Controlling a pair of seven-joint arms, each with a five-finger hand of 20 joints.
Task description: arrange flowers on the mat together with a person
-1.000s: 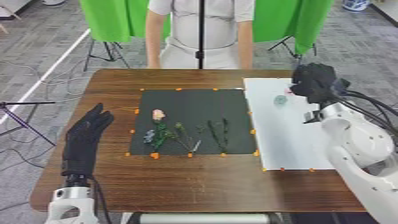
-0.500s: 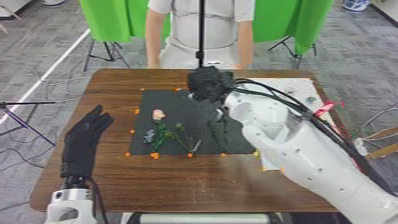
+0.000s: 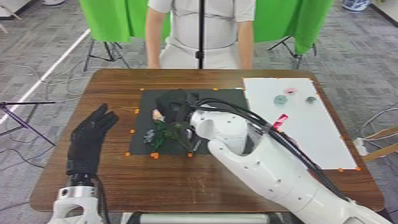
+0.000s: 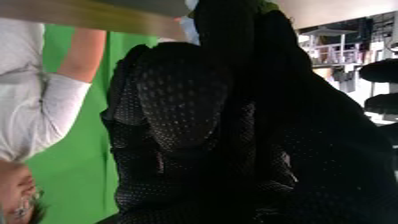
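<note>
In the head view, my right hand [image 3: 178, 104] is over the left part of the dark mat [image 3: 233, 94], just beside the pink flower [image 3: 158, 114]. Bluish blooms [image 3: 148, 135] and green stems [image 3: 158, 142] lie on the same mat, nearer to me. The hand and forearm cover the mat's middle and right. In the right wrist view, the black glove of my right hand [image 4: 182, 95] has a bit of green [image 4: 267, 6] and something pale [image 4: 188, 27] by its far end. My left hand [image 3: 91, 132] is open over the table left of the mat.
A white sheet [image 3: 306, 135] at the right bears a small pink bloom [image 3: 290, 91] and two grey-green pieces [image 3: 281, 100]. Orange markers [image 3: 155, 155] line the mat's edges. Across the brown table [image 3: 111, 90], a person stands with both arms down.
My right hand has swung left from above the white sheet, across the dark mat's far edge, and come down toward the pink flower. The left hand has shifted slightly.
</note>
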